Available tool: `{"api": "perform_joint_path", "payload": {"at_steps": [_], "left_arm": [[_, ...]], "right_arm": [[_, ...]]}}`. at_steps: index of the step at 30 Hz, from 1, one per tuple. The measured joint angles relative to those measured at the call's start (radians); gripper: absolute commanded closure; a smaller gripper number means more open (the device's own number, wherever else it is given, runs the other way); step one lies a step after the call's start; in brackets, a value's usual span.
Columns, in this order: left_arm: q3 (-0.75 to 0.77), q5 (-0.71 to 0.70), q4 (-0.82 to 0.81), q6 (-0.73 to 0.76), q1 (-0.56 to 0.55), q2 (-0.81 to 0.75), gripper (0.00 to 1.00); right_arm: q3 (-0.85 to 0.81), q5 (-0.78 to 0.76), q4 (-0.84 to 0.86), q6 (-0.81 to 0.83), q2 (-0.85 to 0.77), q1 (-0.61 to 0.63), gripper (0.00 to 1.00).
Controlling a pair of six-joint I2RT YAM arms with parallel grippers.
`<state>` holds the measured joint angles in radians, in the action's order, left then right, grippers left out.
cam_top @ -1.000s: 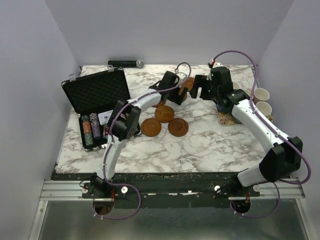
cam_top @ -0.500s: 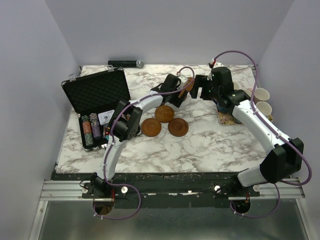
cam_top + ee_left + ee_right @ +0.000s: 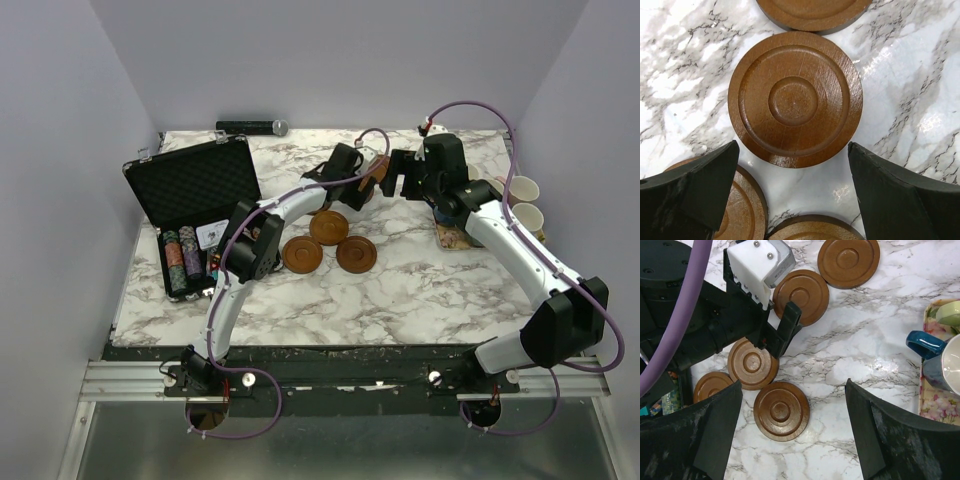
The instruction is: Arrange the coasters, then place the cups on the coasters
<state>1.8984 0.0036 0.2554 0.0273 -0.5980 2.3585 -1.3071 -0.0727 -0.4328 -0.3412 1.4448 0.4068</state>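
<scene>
Brown wooden coasters (image 3: pixel 781 411) lying flat on the marble table (image 3: pixel 400 290), spread loosely around its middle, some just beside one another and none on top of another. Five of them in the right wrist view; whether a sixth lies hidden under the arm, cannot tell. Left gripper (image 3: pixel 792 152) low above the group, jaws wide apart and holding nothing, with one coaster centred between the dark fingers (image 3: pixel 695 195) in its own view and no visible contact. Parts of three more coasters at the edges of that view, one beyond and two nearer. Right gripper (image 3: pixel 793 387) likewise spread wide and empty, hanging over the right edge of the group and facing the left gripper from close by. Cups (image 3: pixel 527 216) off the coasters, all at the right side of the table. Two with cream mouths near the table's right edge in the top view. Others on a floral tray (image 3: pixel 935 410): a dark blue cup (image 3: pixel 921 341), cream inside, with its handle toward the coasters, and a pale green cup (image 3: pixel 951 312) beyond it, cut by the frame. Open black case (image 3: pixel 190 185) at the left, with rows of striped chips (image 3: pixel 182 262) in its near half. Black cylinder (image 3: pixel 250 127) lying at the far edge.
</scene>
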Motion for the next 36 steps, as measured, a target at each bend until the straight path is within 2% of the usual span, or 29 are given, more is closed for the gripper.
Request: {"api": "perform_joint_path", "payload": {"at_steps": [4,9,36], "left_arm": [[0.047,0.010,0.020,-0.011,0.000,0.019,0.06],[0.091,0.016,0.047,-0.014,0.000,0.050,0.02],[0.066,-0.058,0.047,-0.089,-0.010,0.045,0.01]], "right_arm": [[0.000,0.000,0.000,0.000,-0.003,0.000,0.09],[0.012,0.000,0.005,-0.001,-0.015,0.000,0.09],[0.021,0.015,0.006,-0.007,-0.018,0.000,0.09]]}}
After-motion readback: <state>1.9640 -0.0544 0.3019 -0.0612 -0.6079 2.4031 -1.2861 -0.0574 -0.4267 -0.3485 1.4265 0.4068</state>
